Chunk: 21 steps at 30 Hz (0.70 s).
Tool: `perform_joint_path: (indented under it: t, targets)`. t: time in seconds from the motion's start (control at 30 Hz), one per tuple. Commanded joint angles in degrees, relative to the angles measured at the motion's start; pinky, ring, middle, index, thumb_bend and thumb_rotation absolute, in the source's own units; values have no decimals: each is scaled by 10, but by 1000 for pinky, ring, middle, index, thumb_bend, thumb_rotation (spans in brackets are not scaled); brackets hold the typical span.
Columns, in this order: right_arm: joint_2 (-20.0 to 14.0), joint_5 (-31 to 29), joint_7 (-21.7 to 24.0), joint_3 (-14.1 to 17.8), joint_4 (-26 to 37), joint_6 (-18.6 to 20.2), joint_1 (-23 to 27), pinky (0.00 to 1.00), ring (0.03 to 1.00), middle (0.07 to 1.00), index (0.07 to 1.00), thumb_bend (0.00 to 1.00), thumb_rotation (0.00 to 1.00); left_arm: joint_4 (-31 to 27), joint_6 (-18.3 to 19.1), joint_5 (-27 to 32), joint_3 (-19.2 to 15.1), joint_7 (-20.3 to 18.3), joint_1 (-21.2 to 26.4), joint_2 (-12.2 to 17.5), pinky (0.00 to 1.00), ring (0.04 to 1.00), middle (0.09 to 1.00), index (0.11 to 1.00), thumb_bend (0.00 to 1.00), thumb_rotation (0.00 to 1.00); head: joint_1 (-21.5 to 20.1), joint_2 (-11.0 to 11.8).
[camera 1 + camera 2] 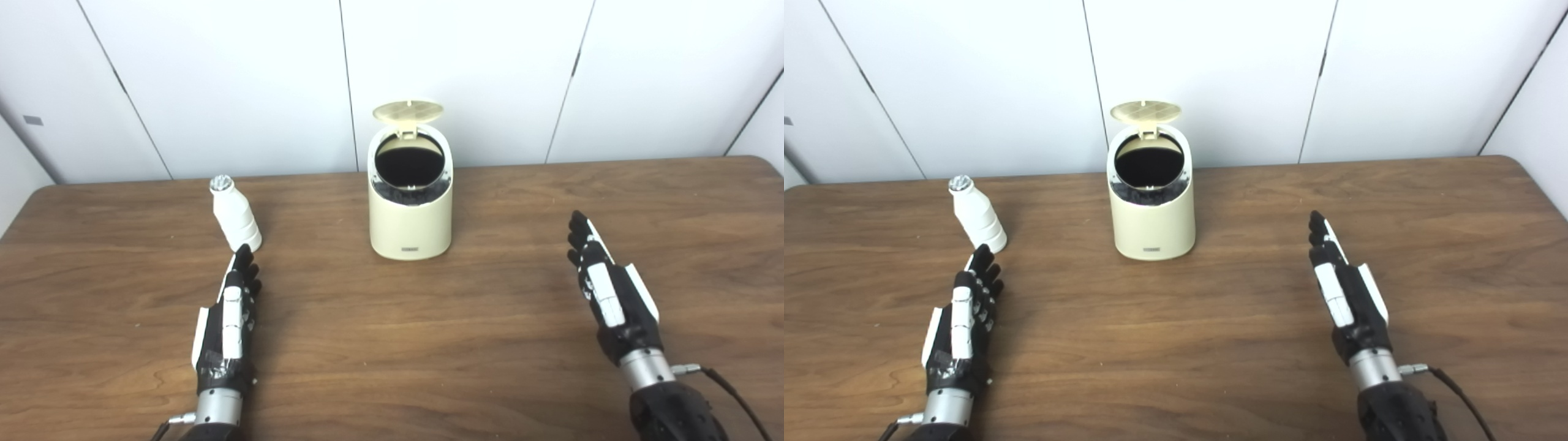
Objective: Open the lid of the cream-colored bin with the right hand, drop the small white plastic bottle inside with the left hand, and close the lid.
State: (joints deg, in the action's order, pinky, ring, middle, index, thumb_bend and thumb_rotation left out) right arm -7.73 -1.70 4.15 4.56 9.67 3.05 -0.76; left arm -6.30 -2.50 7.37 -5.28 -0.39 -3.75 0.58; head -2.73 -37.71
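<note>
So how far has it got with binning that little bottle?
Done: the cream bin's lid already stands open. In hand: nothing yet; the left hand lies open just short of the white bottle, which stands on the table. The right hand waits, open. Left: grasp, drop, close.

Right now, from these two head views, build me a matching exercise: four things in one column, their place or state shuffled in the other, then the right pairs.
Things
1. lid
2. bottle
3. left hand
4. right hand

States
A. empty, fingers extended, well off to the bin's right
B. standing on the table, silver cap up
C. flipped up, the dark inside showing
D. empty, fingertips close to the bottle's base

Pairs: 1-C, 2-B, 3-D, 4-A
</note>
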Motion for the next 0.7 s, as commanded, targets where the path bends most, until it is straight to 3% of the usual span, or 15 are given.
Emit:
perform_joint_path:
  t: [0.0, 0.13, 0.37, 0.47, 0.67]
  targets:
    - [6, -2, -12, 7, -8, -52, 14, 1000, 1000, 1000, 975, 621, 944, 8, -4, -1, 0, -3, -6, 6, 1000, 998, 999, 988, 534, 943, 2, 0]
    - [11, -7, -17, 11, -34, -83, 16, 1000, 1000, 1000, 978, 629, 935, 5, -3, -4, 1, -2, -9, 5, 1000, 1000, 1000, 991, 522, 951, 18, 2]
    - [5, -21, -12, 20, -61, -109, 14, 1000, 1000, 1000, 991, 608, 912, 2, -11, -9, 9, -4, -15, 3, 994, 989, 994, 987, 544, 954, 99, 11]
    - [0, -34, -6, 23, -76, -123, 13, 1000, 1000, 1000, 993, 644, 892, 3, -16, -12, 12, -1, -20, -3, 986, 977, 987, 980, 542, 935, 131, 19]
    - [-5, -69, 9, 25, -55, -105, 8, 1000, 1000, 1000, 999, 647, 854, 4, -16, -25, 16, 8, -24, -14, 989, 983, 993, 982, 551, 918, 166, 25]
